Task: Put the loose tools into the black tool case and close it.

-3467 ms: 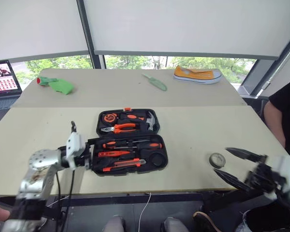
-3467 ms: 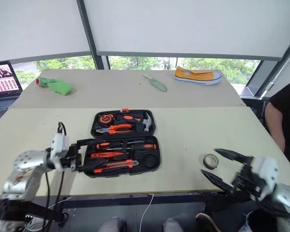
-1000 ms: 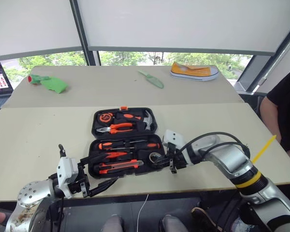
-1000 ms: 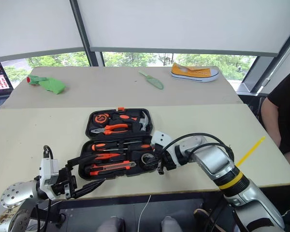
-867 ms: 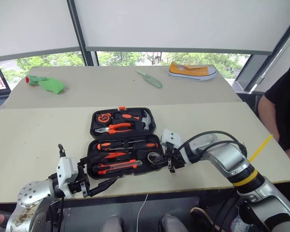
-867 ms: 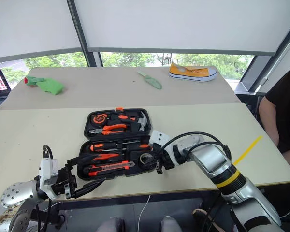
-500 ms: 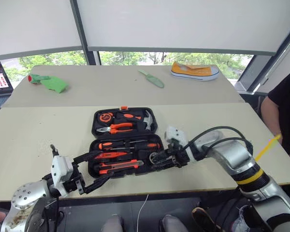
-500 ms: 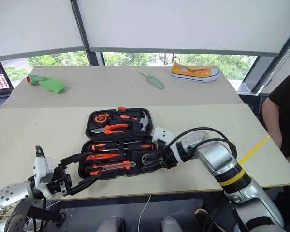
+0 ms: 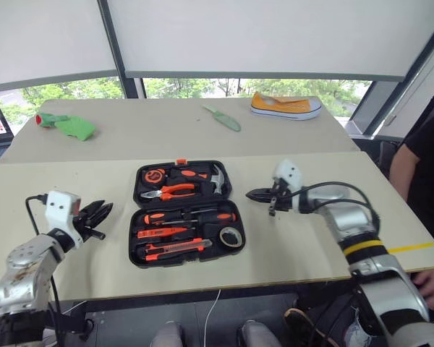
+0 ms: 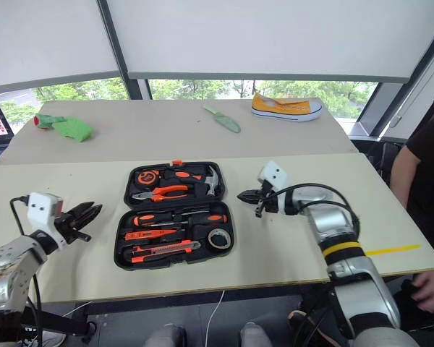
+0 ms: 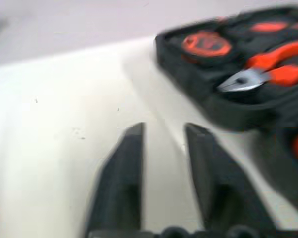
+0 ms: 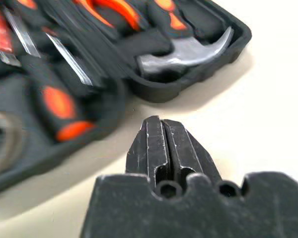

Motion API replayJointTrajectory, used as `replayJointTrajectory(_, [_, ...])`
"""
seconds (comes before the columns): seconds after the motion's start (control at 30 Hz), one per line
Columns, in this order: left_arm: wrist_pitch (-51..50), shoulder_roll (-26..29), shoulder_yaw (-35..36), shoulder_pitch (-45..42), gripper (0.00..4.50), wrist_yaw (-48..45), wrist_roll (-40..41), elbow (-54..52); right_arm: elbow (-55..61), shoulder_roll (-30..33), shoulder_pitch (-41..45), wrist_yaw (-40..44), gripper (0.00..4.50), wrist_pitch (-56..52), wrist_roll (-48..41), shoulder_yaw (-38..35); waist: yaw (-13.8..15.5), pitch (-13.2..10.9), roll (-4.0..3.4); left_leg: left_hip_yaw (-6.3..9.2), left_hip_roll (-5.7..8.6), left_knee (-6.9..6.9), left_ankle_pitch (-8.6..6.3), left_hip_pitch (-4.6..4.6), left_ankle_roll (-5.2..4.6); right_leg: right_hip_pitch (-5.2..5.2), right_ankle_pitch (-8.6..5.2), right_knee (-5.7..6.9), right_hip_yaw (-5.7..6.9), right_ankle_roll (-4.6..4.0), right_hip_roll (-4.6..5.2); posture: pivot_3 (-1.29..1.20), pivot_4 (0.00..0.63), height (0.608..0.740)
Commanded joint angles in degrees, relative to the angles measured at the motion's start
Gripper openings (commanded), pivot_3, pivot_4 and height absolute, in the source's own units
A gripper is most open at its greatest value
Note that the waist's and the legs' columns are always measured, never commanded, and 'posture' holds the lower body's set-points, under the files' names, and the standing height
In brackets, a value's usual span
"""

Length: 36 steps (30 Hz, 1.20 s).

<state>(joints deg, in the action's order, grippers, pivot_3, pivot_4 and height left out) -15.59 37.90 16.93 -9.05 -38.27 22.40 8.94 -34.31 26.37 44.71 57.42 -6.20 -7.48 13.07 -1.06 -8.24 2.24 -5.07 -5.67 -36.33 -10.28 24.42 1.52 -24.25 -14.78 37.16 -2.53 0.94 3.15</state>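
On the table, the black tool case (image 9: 185, 212) lies open.

The head cameras looked down across the table (image 9: 289, 238) from its near edge, while both wrist cameras closely shared the black tool case (image 9: 184, 213).

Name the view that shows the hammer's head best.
The right wrist view: the hammer lies close up in the black tool case, its curved metal head plain. Both eye views show it small at the case's far right; the left wrist view misses it.
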Motion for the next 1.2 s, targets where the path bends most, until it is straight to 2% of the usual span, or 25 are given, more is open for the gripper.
replayJointTrajectory(0.03, [-0.5, 0.0, -3.7, -3.1, 0.12, -3.2, -1.1, -0.1, -7.6, -2.7, 4.3, -2.8, 0.0, 6.7, 4.0, 0.3, 0.1, 0.0, -0.01, 0.0, 0.0, 0.02, -0.01, 0.04, 0.01, -0.03, 0.0, -0.01, 0.0, 0.0, 0.0, 0.0, 0.15, 0.74])
replayJointTrajectory(0.23, [1.0, -2.0, -7.7, -6.1, 0.12, -5.5, -2.5, 0.7, -12.5, -6.4, 6.2, 0.6, 0.0, 11.4, 5.0, 0.1, 0.4, 0.0, -0.02, 0.02, 0.0, 0.1, -0.02, 0.24, 0.03, -0.19, 0.0, -0.03, 0.05, 0.01, 0.0, 0.0, 0.15, 0.74])
replayJointTrajectory(0.43, [1.5, -2.6, -11.5, -6.1, 0.12, -12.5, -2.7, -0.7, -3.5, -5.3, 1.5, 7.8, 0.0, 6.8, 3.2, 0.4, 1.1, 0.0, -0.04, 0.01, 0.07, 0.02, -0.02, 0.23, 0.04, -0.1, 0.02, -0.03, 0.07, 0.06, 0.08, 0.0, 0.15, 0.74])
replayJointTrajectory(0.63, [2.5, -3.5, -11.0, -5.1, 0.12, -14.4, -2.7, -0.2, 12.6, -2.1, -6.9, 6.9, 0.0, -4.3, 2.1, -0.4, 1.5, 0.0, -0.04, 0.02, 0.08, 0.04, -0.05, 0.24, 0.04, -0.11, -0.01, -0.05, 0.08, 0.11, 0.08, 0.0, 0.15, 0.74])
replayJointTrajectory(0.77, [-2.3, -4.1, -8.5, -4.9, 0.12, -13.0, -0.7, -0.2, 16.8, -1.3, -9.6, 5.2, 0.0, -9.8, 1.1, -2.6, 1.6, 0.0, -0.04, 0.02, 0.08, -0.02, -0.04, 0.22, 0.04, -0.09, -0.01, -0.01, 0.07, 0.11, 0.08, 0.0, 0.15, 0.74])
replayJointTrajectory(0.83, [-1.2, -2.7, -7.7, -4.7, 0.63, -12.7, -2.2, 0.3, 18.7, 0.0, -10.5, 4.9, 0.0, -12.0, 0.8, -3.9, 1.6, 0.0, -0.04, 0.05, 0.07, -0.07, -0.04, 0.21, 0.04, -0.07, -0.01, 0.02, 0.07, 0.1, 0.06, 0.0, 0.15, 0.74])
replayJointTrajectory(0.9, [-0.8, 0.1, -6.4, -3.9, 1.21, -14.4, -2.3, -0.2, 21.5, 3.2, -11.5, 6.6, 0.59, -16.7, -0.6, -5.2, 1.6, 0.0, -0.04, 0.06, 0.07, -0.09, -0.04, 0.22, 0.04, -0.08, -0.01, 0.02, 0.07, 0.11, 0.06, 0.0, 0.15, 0.74])
replayJointTrajectory(0.97, [-5.5, 3.1, -4.8, -2.9, 1.89, -15.7, -0.4, -1.6, 25.3, 6.9, -12.7, 9.5, 1.11, -21.1, -3.2, -6.5, 1.5, 0.0, -0.04, 0.07, 0.07, -0.08, -0.04, 0.23, 0.04, -0.08, -0.01, 0.0, 0.07, 0.11, 0.06, 0.0, 0.15, 0.74])
replayJointTrajectory(1.03, [-12.0, 5.0, -4.0, -3.0, 2.6, -14.8, 1.5, -2.9, 27.9, 8.4, -12.9, 8.0, 1.78, -24.7, -4.0, -7.0, 1.5, 0.0, -0.04, 0.05, 0.07, -0.05, -0.05, 0.25, 0.03, -0.1, -0.02, -0.04, 0.07, 0.11, 0.07, 0.0, 0.15, 0.74])
replayJointTrajectory(1.07, [-15.5, 5.8, -3.7, -3.4, 3.13, -13.2, 1.6, -3.5, 29.1, 9.0, -12.4, 5.7, 2.24, -29.3, -3.5, -7.0, 1.4, 0.0, -0.04, 0.05, 0.07, -0.04, -0.06, 0.24, 0.03, -0.1, -0.02, -0.04, 0.07, 0.11, 0.07, 0.0, 0.15, 0.74])
replayJointTrajectory(1.13, [-25.7, 8.8, -3.8, -5.7, 3.75, -10.7, 2.4, -5.4, 32.6, 12.2, -8.9, 3.9, 2.85, -42.6, -2.5, -4.6, 1.3, 0.0, -0.03, 0.06, 0.07, -0.06, -0.05, 0.18, 0.03, -0.08, -0.02, 0.02, 0.07, 0.11, 0.07, 0.0, 0.15, 0.74])
replayJointTrajectory(1.2, [-31.8, 10.3, -4.3, -8.4, 4.41, -10.3, 3.4, -6.3, 34.1, 13.3, -4.9, 3.8, 3.51, -51.9, -4.0, -3.5, 1.1, -0.1, -0.04, 0.06, 0.07, -0.11, 0.0, 0.24, 0.08, -0.18, -0.02, 0.07, 0.05, 0.1, 0.06, 0.0, 0.15, 0.74])
